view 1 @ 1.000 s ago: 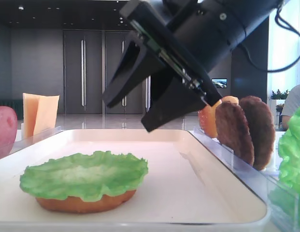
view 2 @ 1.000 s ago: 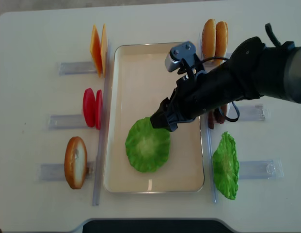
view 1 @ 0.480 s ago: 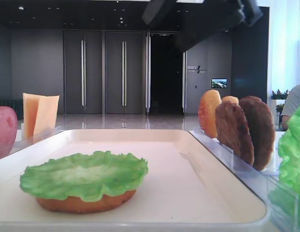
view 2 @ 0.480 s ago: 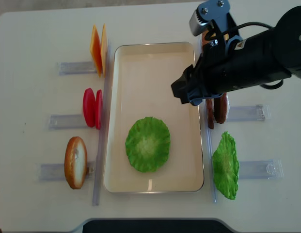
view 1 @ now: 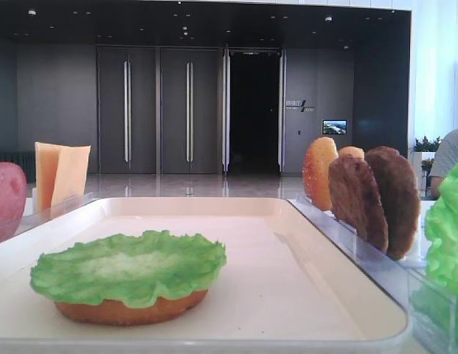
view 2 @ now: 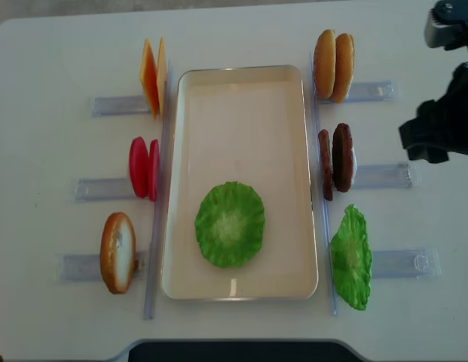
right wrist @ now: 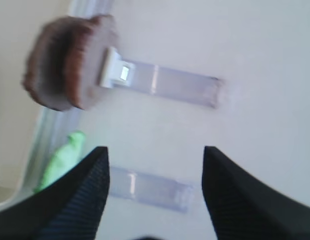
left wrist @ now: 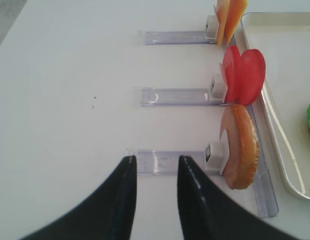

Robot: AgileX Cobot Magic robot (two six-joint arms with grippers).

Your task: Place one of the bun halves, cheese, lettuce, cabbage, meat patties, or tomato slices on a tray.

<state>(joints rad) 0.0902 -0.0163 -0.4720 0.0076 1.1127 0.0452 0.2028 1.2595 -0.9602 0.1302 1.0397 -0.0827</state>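
Note:
The cream tray [view 2: 241,98] carries a lettuce leaf [view 2: 230,224] lying on a bun half [view 1: 125,311]. My right gripper [view 2: 416,145] hangs open and empty off the tray's right side. In the right wrist view the right gripper [right wrist: 154,150] is above bare table, with the meat patties [right wrist: 65,70] upper left. The patties [view 2: 336,158], bun halves [view 2: 333,55] and a second lettuce [view 2: 350,256] stand right of the tray. Cheese [view 2: 152,75], tomato slices [view 2: 144,167] and one bun half [view 2: 117,251] stand left. My left gripper [left wrist: 155,159] holds nothing, its fingers a narrow gap apart, left of that bun [left wrist: 239,145].
Clear plastic holders [view 2: 388,175] lie on the white table on both sides of the tray, and long clear strips [view 2: 157,226] run along its edges. A person's shoulder [view 1: 451,155] shows at the far right of the high exterior view.
My right arm has pulled back from above the tray to the right and left the high exterior view, its jaws a little narrower. The lettuce stays on the bun. The left arm is still.

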